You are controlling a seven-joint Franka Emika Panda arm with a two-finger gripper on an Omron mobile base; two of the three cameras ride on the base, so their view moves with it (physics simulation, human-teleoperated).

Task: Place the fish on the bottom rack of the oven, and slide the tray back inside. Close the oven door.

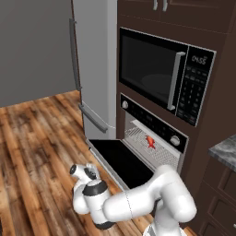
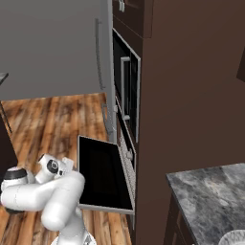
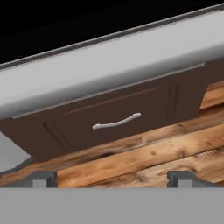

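Already the fish lies on the bottom rack, inside the cavity of the oven, and the silver wire shelf looks pushed back in, with no part of it reaching out over the door. So the first two steps read as done. What is left is the last one: the oven door hangs fully open, its black panel lying flat and level out over the wooden floor.

The gripper sits low, just off the door's front edge on the side away from the oven; from the hand camera the door's pale edge runs across above, with a brown drawer front and its curved silver pull beyond. The two finger tips stand wide apart with nothing between them, so the jaws are released and empty. By my reading, the arm is placed to come under the door's edge and lift it shut.
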